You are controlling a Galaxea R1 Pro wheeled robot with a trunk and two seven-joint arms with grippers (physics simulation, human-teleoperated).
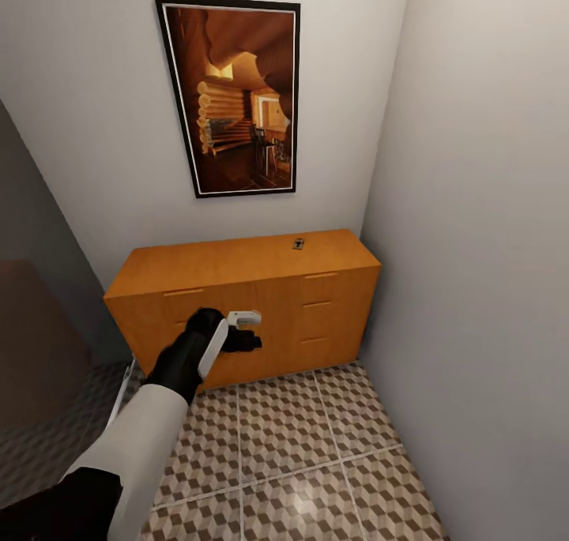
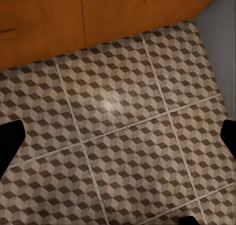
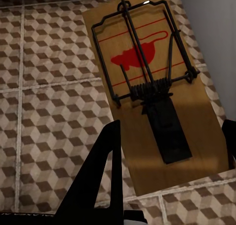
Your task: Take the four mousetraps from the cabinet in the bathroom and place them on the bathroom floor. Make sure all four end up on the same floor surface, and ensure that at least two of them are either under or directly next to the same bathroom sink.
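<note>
Reaching out at the left side of the scene, the left claw [image 1: 243, 332] hangs in front of the cabinet [image 1: 237, 261], near the left drawers. In its wrist view the two fingers sit far apart with nothing between them, over bare bathroom floor [image 1: 316, 446] at the cabinet's foot. All the drawer fronts that can be seen look shut.

Further right, a second mousetrap [image 1: 299, 243] lies on the cabinet's top, close to the back edge and nearer the right end than the left. It reads only as a small dark speck, so its details cannot be made out.

On the right, the right claw [image 3: 172, 129] has a mousetrap [image 3: 147, 62] lying between its fingers. The board fills the gap from one dark finger to the other, so it looks clamped and carried above the tiles, close to the grey wall. Its spring bar and red mark face the camera.

As a judgement, the task is at an early stage. One trap appears to be in hand but not yet put down, one waits on the cabinet, and the whereabouts of the other two cannot be judged. No trap can be confirmed resting on the tiles. Placing two beside the sink is still to come.
</note>
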